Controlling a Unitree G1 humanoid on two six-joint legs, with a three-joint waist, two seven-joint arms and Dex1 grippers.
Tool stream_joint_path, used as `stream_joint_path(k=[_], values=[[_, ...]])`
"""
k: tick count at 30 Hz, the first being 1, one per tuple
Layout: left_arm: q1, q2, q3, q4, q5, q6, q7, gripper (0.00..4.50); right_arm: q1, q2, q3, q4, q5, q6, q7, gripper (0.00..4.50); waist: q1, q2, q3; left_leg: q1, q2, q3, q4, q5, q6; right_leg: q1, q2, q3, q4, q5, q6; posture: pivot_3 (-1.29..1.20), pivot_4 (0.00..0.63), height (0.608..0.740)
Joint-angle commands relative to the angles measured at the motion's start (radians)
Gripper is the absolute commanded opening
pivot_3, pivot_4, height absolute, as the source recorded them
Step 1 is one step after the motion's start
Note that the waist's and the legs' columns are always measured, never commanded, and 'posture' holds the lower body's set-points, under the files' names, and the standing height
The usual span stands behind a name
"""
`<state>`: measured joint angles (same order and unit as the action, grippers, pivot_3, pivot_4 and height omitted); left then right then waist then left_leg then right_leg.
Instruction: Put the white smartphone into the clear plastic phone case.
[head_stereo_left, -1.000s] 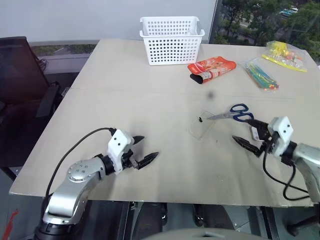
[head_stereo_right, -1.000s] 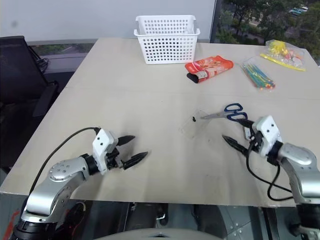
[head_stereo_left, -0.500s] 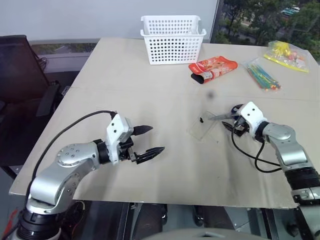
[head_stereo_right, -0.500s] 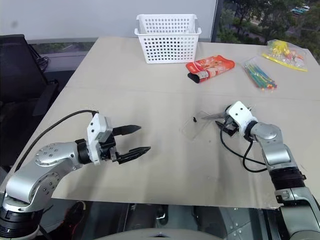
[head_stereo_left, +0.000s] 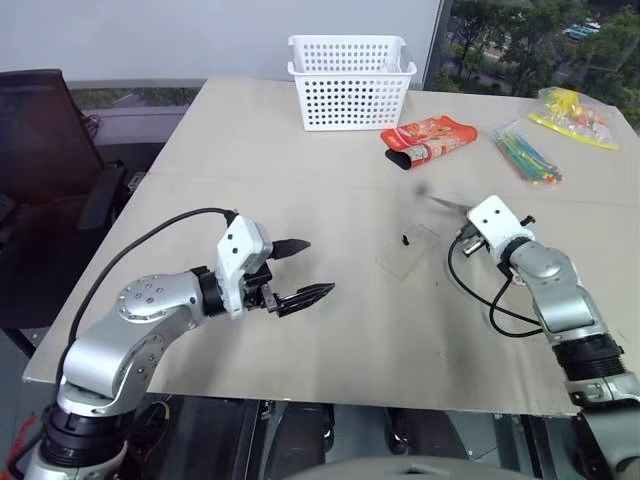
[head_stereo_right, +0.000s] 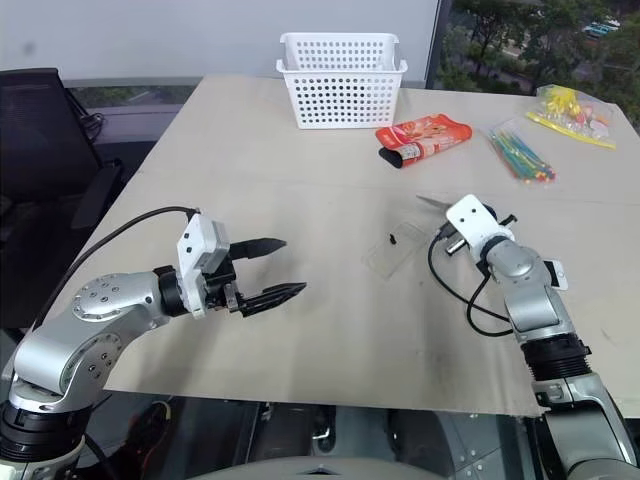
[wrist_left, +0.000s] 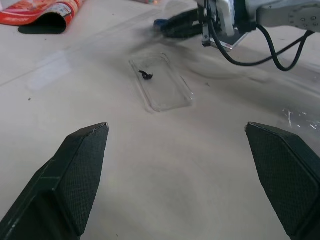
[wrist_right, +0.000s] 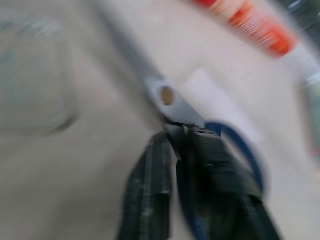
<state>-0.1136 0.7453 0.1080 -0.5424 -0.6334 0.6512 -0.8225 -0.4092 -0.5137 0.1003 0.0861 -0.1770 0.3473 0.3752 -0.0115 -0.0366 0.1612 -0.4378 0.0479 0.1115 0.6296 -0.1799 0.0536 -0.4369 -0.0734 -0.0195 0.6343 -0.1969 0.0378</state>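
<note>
— What room do you have around the clear plastic phone case (head_stereo_left: 408, 251)?
— Bare counter (head_stereo_left: 300, 190) on every side; it lies between your grippers, nearer the right.
— Your arms?
— Left gripper (head_stereo_left: 302, 270) hovers level, jaws wide, empty. Right gripper (wrist_right: 176, 150) has its jaws closed on the scissors (wrist_right: 200, 127), just beyond the case.

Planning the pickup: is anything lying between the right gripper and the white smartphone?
No. The scissors are not across the white smartphone, and the right gripper is shut on the scissors near their blue handles. The clear plastic phone case lies uncovered on the table beside them.
</note>
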Motion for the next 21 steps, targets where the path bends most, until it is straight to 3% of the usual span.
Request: stream_joint_path(k=[1, 8, 14, 16, 21], values=[[-0.030, -0.018, 0.013, -0.034, -0.022, -0.008, 0.021, 4.50, 0.028, -0.013, 0.024, 0.024, -0.047, -0.037, -0.019, 0.01, 0.000, 0.000, 0.000, 0.000, 0.000, -0.001, 0.000, 0.000, 0.000, 0.000, 0.000, -0.001, -0.001, 0.000, 0.000, 0.00, 0.150, 0.740], [-0.057, -0.047, 0.027, -0.035, -0.052, 0.011, 0.068, 4.50, -0.013, -0.020, 0.013, 0.008, -0.087, -0.126, -0.054, 0.01, -0.003, 0.001, 0.001, 0.000, 0.000, 0.000, 0.000, 0.000, 0.000, 0.002, 0.001, -0.001, -0.001, -0.002, 0.003, 0.00, 0.150, 0.740], [-0.094, -0.090, 0.025, -0.025, -0.047, -0.001, 0.125, 4.50, -0.164, -0.005, 0.007, 0.066, -0.132, -0.213, -0.140, 0.01, -0.009, 0.005, 0.003, 0.000, 0.001, 0.000, 0.000, 0.000, 0.000, 0.001, 0.003, -0.001, 0.000, -0.002, 0.003, 0.00, 0.150, 0.740], [-0.113, -0.104, 0.019, -0.018, -0.038, -0.006, 0.140, 4.50, -0.242, 0.004, 0.016, 0.146, -0.146, -0.250, -0.172, 0.01, -0.009, 0.005, 0.003, 0.000, 0.000, -0.001, 0.000, 0.000, 0.000, 0.001, 0.003, -0.001, 0.000, -0.002, 0.003, 0.00, 0.150, 0.740], [-0.146, -0.127, 0.003, 0.009, -0.018, -0.021, 0.154, 4.50, -0.560, 0.026, 0.086, 0.581, -0.226, -0.424, -0.281, 0.01, -0.018, 0.005, 0.004, 0.000, -0.002, 0.000, 0.000, 0.001, 0.001, 0.002, 0.004, 0.000, 0.000, 0.000, 0.000, 0.00, 0.150, 0.740]])
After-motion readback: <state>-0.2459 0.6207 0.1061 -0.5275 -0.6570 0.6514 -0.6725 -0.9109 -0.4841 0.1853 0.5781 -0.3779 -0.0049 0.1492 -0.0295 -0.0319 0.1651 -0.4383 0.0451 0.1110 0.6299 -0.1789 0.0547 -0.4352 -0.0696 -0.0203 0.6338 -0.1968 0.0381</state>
